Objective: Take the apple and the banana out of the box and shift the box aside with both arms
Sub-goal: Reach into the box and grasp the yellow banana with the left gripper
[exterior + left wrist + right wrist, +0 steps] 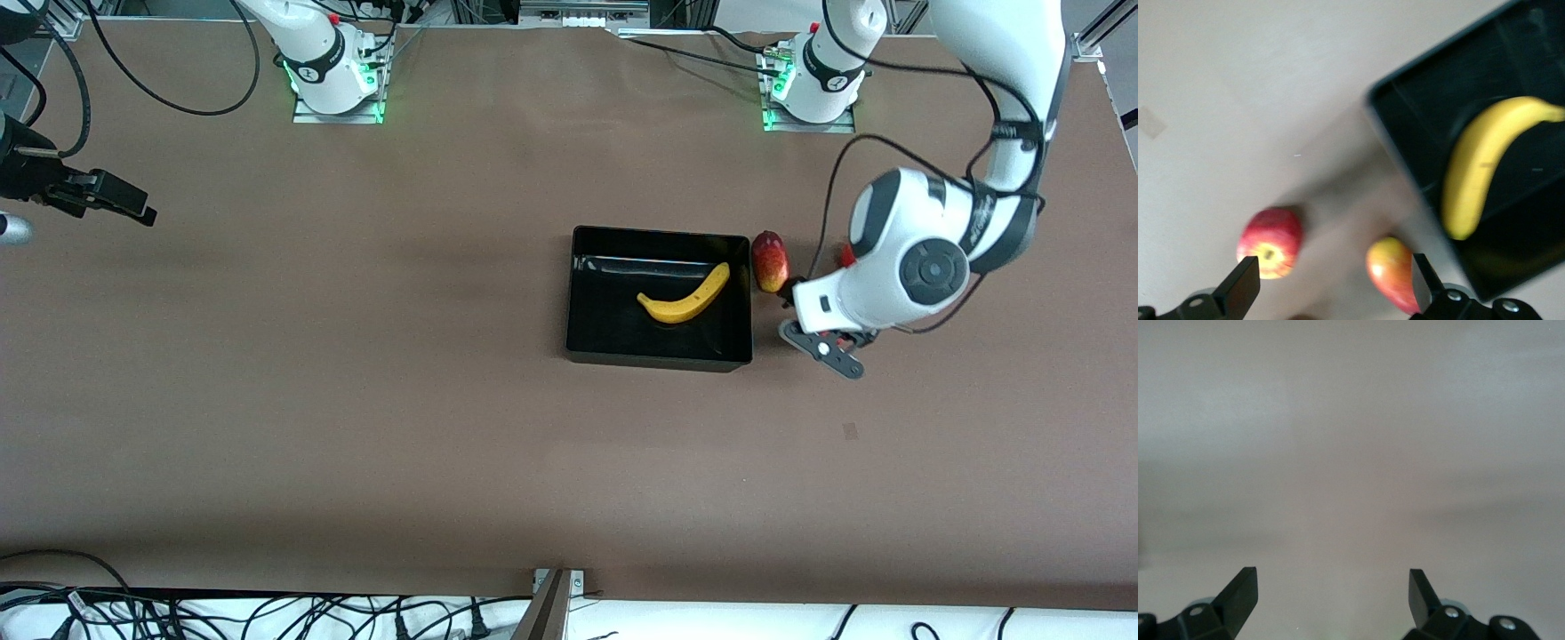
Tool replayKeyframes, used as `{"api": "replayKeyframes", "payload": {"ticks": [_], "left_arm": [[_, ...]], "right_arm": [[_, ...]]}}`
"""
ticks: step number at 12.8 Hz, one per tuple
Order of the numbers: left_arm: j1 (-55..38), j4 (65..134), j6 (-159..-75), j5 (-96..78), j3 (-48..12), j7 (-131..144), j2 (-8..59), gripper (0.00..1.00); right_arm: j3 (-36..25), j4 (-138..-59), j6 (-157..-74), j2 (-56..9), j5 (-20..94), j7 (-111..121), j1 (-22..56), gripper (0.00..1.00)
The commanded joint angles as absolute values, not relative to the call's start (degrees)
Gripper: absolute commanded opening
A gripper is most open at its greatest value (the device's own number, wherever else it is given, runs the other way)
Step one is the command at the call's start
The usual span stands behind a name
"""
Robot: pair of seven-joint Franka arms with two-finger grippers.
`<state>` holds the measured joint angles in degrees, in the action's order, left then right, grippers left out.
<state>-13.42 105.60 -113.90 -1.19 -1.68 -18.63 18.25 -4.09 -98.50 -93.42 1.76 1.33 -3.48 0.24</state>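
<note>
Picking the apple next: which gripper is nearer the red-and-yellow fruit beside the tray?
Left. The left gripper hangs open by the fruit; the right gripper waits at its table end.

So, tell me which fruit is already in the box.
The banana: it lies inside the black tray; both red fruits rest on the table outside it.

the front camera is looking down from high across the bench (356, 400); both wrist cameras are pointing downward close-up, the left sharing the tray (582, 342) (1418, 200) with it.
</note>
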Motion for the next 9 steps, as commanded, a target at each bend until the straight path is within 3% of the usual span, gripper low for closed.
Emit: {"api": "replayKeyframes", "payload": {"ticks": [1, 7, 9], "left_arm": [[-19.40, 108.36, -113.81, -2.63, -1.23, -12.15, 16.26, 1.00], [-26.80, 116.09, -127.51, -4.92, -1.41, -9.66, 20.91, 1.00], [-28.29, 116.46, -128.49, -4.75, -1.41, -10.11, 23.81, 1.00]], "right_arm": [[-4.22, -97.73, -92.64, 1.49, 1.14, -3.87, 0.26, 1.00], [-4.22, -97.73, -92.64, 1.49, 1.14, -3.87, 0.26, 1.00], [-4.22, -97.73, -92.64, 1.49, 1.14, -3.87, 0.26, 1.00]]}}
